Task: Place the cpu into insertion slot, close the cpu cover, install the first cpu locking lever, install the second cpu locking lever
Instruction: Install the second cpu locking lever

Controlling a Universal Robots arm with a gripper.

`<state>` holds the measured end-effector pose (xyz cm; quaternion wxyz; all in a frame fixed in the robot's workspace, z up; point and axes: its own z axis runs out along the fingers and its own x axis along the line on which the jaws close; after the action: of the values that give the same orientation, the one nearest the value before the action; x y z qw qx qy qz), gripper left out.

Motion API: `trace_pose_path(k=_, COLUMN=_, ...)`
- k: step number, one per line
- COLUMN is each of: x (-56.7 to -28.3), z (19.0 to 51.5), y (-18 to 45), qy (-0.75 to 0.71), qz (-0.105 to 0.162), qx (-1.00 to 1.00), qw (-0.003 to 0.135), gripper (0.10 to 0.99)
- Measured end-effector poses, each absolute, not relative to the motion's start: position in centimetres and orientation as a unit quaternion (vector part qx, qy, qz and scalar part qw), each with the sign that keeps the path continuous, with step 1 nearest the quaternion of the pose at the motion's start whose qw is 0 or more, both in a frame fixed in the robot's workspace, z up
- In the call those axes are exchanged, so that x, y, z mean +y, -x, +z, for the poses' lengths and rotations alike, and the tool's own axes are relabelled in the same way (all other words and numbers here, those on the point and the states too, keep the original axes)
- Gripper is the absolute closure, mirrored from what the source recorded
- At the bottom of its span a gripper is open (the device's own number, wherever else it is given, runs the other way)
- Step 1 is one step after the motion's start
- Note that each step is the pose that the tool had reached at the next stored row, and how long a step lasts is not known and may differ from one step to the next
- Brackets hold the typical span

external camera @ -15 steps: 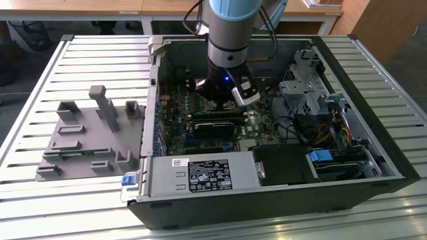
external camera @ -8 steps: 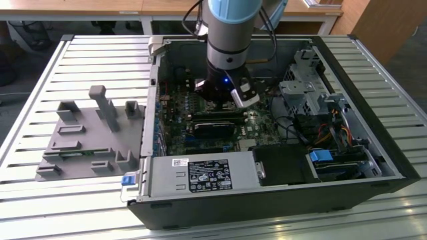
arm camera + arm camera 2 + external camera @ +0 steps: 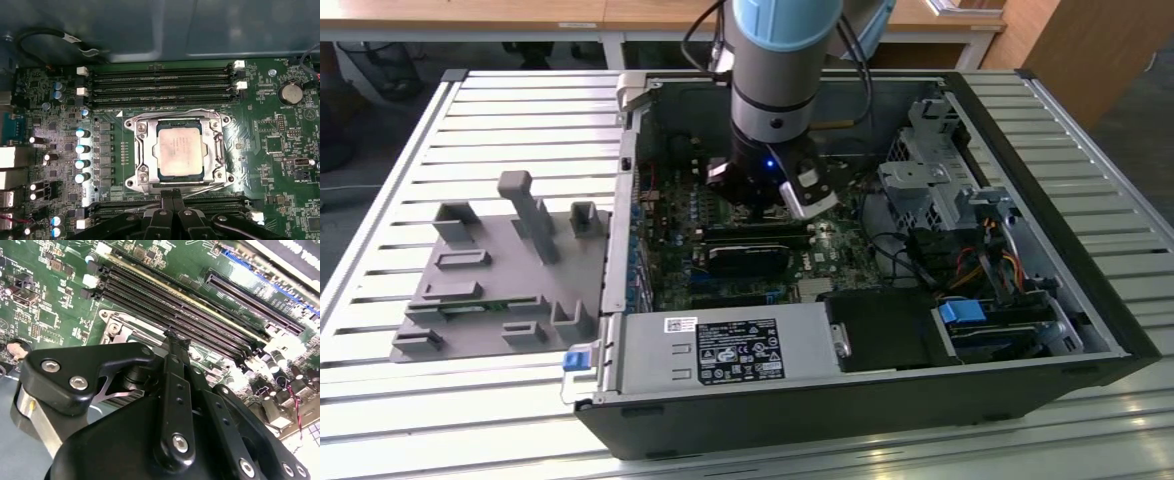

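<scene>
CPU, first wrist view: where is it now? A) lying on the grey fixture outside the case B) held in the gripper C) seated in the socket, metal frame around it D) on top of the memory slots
C: the CPU lies flat in the socket, with the metal frame around it, and the gripper just beside it.

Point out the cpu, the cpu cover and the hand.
cpu (image 3: pixel 180 151), first wrist view, middle of its silvery top.
cpu cover (image 3: pixel 143 145), first wrist view, one side bar of the metal frame.
hand (image 3: pixel 172 194), first wrist view, between its fingertips.
</scene>
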<state>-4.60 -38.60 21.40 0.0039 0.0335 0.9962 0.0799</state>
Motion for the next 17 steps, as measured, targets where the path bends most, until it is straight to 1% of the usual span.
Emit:
trace_pose_path(k=8, x=-39.3, z=21.4, y=5.6, qy=-0.032, qz=0.095, qx=0.995, qw=0.004, gripper=0.98)
trace_pose_path(k=17, x=-39.7, z=21.3, y=6.3, qy=-0.032, qz=0.103, qx=0.994, qw=0.004, gripper=0.98)
